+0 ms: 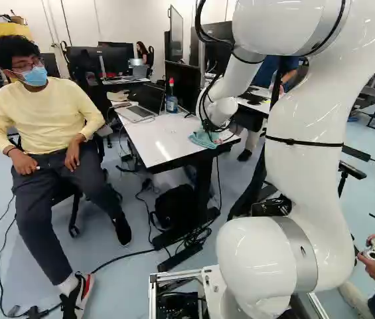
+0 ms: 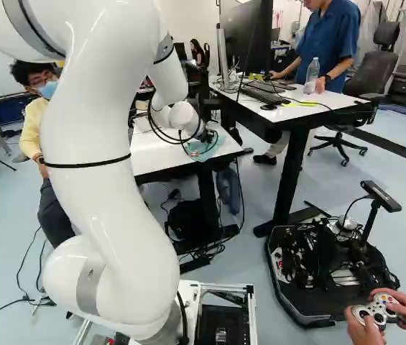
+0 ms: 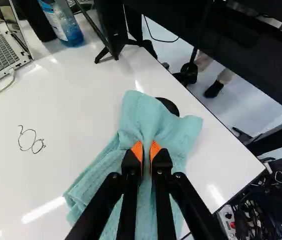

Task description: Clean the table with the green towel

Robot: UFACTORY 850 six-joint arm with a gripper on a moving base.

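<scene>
While the gripper (image 1: 209,129) pinches the towel (image 3: 148,117) (bunched) — scribbles (image 3: 33,144) mark the table (image 3: 76,107).

A dark, looping handwritten scrawl (image 3: 31,141) on the white tabletop (image 3: 88,117), perhaps digits.

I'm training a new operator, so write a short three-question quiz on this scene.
1. Multiple choice: How does the gripper meet the green towel?
A) Open above it
B) Shut on a bunched fold of it
C) Lying beside it

2. True or false: The towel covers the black scribble on the table.

3. Fill in the blank: On the same table as the bottle sits an open silver ______.

Key:
1. B
2. False; the scribble shows on the bare top, apart from the towel.
3. laptop
</scene>
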